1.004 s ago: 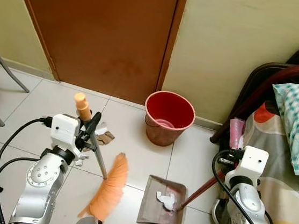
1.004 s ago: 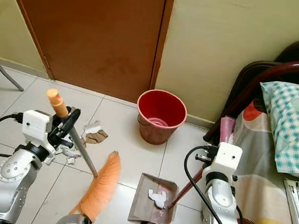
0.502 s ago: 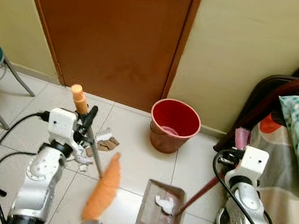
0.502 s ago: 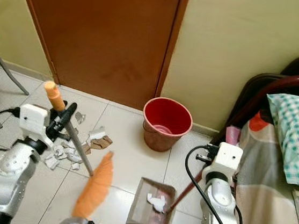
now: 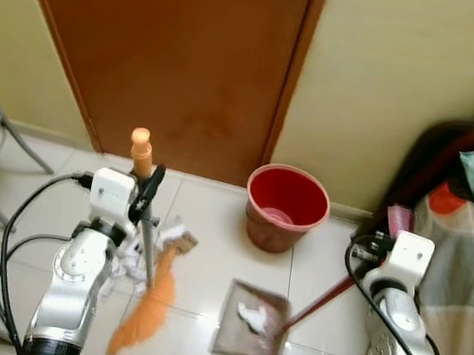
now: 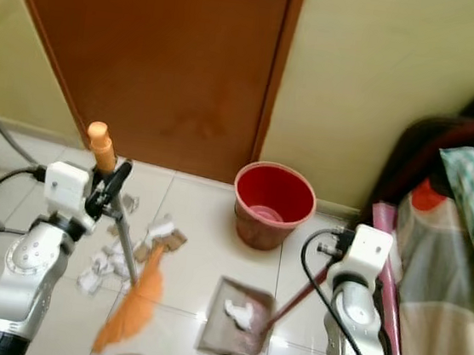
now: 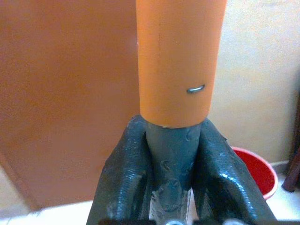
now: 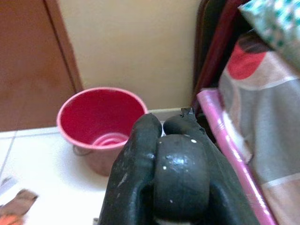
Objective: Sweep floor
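The left gripper (image 5: 145, 197), clamped on the broom (image 5: 142, 315), has paper scraps (image 6: 107, 261) lying left of the dustpan (image 6: 238, 316).

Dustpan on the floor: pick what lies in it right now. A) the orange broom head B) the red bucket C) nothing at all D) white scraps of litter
D: white scraps lie in the dustpan, whose handle the right gripper holds; the red bucket stands apart by the wall, and the broom in the left gripper is beside the pan, not in it.
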Available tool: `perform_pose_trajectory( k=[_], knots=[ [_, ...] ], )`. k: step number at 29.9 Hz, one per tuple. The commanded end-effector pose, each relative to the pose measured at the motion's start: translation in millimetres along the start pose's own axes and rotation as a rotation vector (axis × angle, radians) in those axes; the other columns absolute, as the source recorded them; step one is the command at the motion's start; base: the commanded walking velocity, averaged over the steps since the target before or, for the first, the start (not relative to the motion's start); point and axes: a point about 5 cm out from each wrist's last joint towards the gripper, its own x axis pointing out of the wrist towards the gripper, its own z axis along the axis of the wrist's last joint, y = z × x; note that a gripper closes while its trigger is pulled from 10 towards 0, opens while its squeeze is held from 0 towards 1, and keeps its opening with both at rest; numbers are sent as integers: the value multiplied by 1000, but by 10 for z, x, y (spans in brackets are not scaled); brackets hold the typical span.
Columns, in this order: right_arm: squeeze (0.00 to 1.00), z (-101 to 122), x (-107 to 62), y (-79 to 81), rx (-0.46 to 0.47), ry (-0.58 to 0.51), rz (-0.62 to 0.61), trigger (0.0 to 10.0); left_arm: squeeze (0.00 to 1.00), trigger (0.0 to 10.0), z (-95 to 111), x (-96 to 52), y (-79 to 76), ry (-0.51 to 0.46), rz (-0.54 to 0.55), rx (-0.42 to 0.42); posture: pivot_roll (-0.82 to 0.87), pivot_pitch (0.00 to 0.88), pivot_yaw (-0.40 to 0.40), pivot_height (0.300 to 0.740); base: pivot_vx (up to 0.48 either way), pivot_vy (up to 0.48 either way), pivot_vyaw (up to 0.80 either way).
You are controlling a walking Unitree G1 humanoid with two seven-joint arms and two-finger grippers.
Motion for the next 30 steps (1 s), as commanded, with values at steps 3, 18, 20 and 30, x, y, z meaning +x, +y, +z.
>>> perform_pose_trajectory(
  k=[3,18,20,30],
  knots=[
    [0,46,8,43,2,-19,7,10000,0,10000,65,-11,29,-31,3,24,23,73,-32,740,0,0,-554],
    [0,233,118,164,25,-76,44,10000,0,10000,12,-36,-57,-11,11,-1,21,83,-23,740,0,0,-311],
    [0,315,148,215,50,-90,67,10000,0,10000,-28,-51,-72,7,19,-1,20,89,-27,740,0,0,0],
    [0,754,208,528,132,-142,224,10000,0,10000,-193,-81,75,104,147,32,6,90,-33,740,0,0,0]
  ],
)
